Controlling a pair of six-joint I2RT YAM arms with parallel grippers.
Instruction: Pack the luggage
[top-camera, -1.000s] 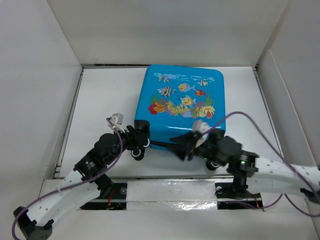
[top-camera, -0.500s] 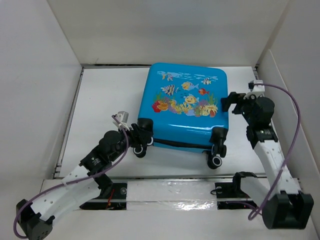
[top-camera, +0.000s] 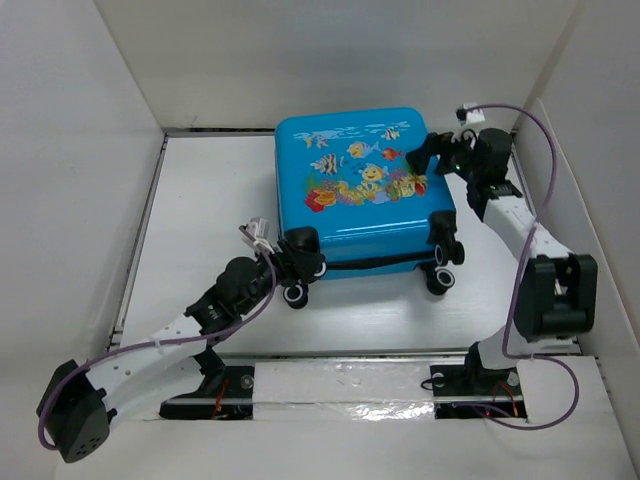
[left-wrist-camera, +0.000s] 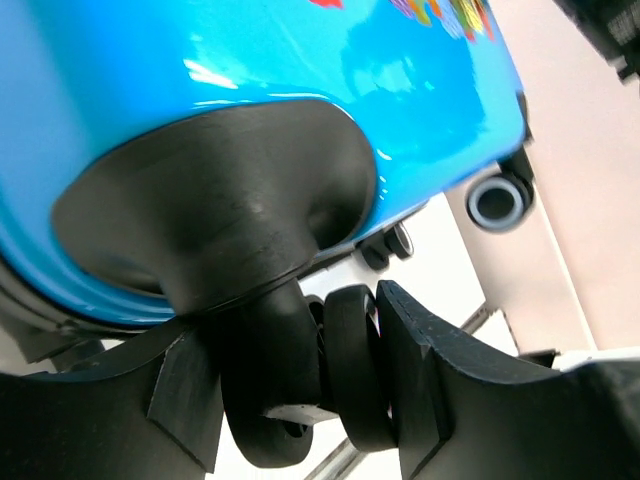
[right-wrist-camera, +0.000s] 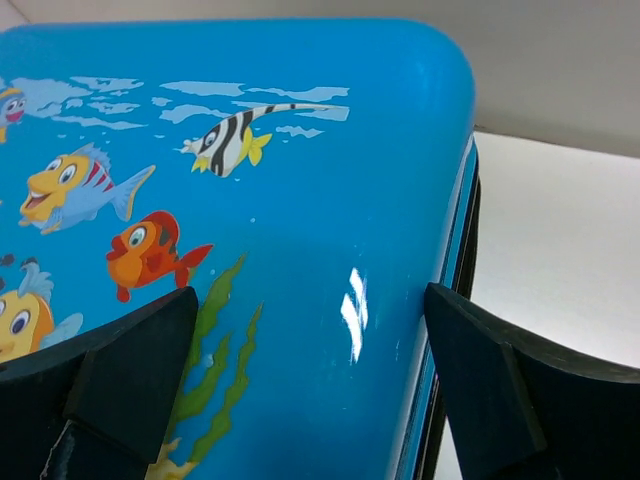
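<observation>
The luggage (top-camera: 360, 195) lies flat and closed in the middle of the desk (top-camera: 200, 220), fish print facing up and wheels pointing toward the arms. It sits slightly askew, with its far edge close to the back wall.

Over on the left, the left fingers (top-camera: 290, 266) are down at the near-left corner, half closed, with a black wheel (left-wrist-camera: 350, 385) caught between them. The wrist camera shows that wheel and its caster fork filling the gap, one finger pressed on each side (a snug fit, no daylight showing). The blue shell bulges just above.

Across on the right, the arm reaches out to the far-right corner. The right fingers (top-camera: 432, 158) are spread as wide as they go, gripping nothing. One hangs over the printed top near the green weed, the other just past the side edge, so the rounded corner sits between them. Whether either tip touches the shell, I can't tell.
</observation>
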